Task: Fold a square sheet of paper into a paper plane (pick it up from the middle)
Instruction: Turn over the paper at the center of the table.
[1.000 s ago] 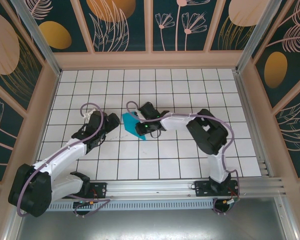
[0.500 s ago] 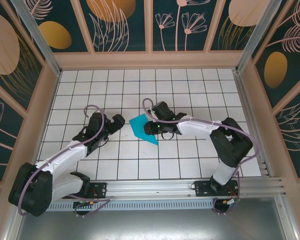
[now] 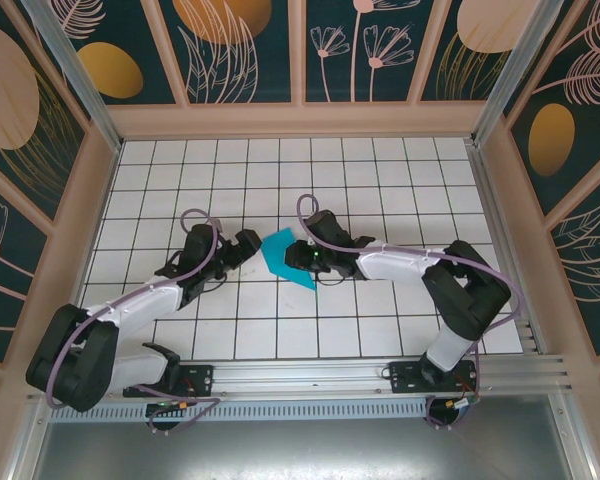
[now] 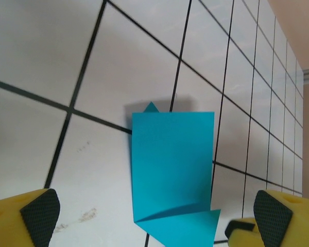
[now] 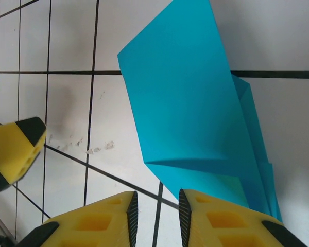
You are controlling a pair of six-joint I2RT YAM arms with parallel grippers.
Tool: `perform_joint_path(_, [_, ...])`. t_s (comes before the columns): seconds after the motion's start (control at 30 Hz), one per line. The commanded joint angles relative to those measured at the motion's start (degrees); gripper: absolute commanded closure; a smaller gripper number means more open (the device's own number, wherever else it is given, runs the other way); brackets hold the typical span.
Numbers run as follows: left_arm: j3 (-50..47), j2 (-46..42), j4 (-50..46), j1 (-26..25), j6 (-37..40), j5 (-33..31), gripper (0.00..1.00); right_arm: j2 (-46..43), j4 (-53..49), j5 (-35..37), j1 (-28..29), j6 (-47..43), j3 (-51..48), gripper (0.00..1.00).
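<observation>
The paper (image 3: 278,250) lies on the table (image 3: 380,180), between the left gripper (image 3: 248,246) and the right gripper (image 3: 300,257).

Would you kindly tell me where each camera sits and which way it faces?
Top external: above and behind the bases, looking down on the table; left arm and right arm show.
Left wrist: behind the left pincer, facing along the table at the teal paper; its yellow fingers show.
Right wrist: behind the right pincer, looking down at the paper; its fingers show.
Shared: all three show the paper.
</observation>
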Motion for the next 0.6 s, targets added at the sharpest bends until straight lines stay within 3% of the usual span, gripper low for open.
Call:
perform_joint_path(0.0, [-0.2, 1.8, 3.1, -1.5, -1.8, 2.2, 0.02, 2.5, 2.7, -0.6, -0.5, 1.1, -0.4, 0.70])
perform_joint_path(0.43, [2.6, 8.2, 3.2, -6.1, -3.2, 2.4, 0.04, 6.8, 8.0, -0.7, -1.7, 2.0, -2.4, 0.74])
perform_joint_path(0.57, [2.6, 8.7, 4.2, -6.4, -4.0, 3.3, 0.11, 7.2, 9.0, -1.1, -2.5, 2.0, -3.9, 0.74])
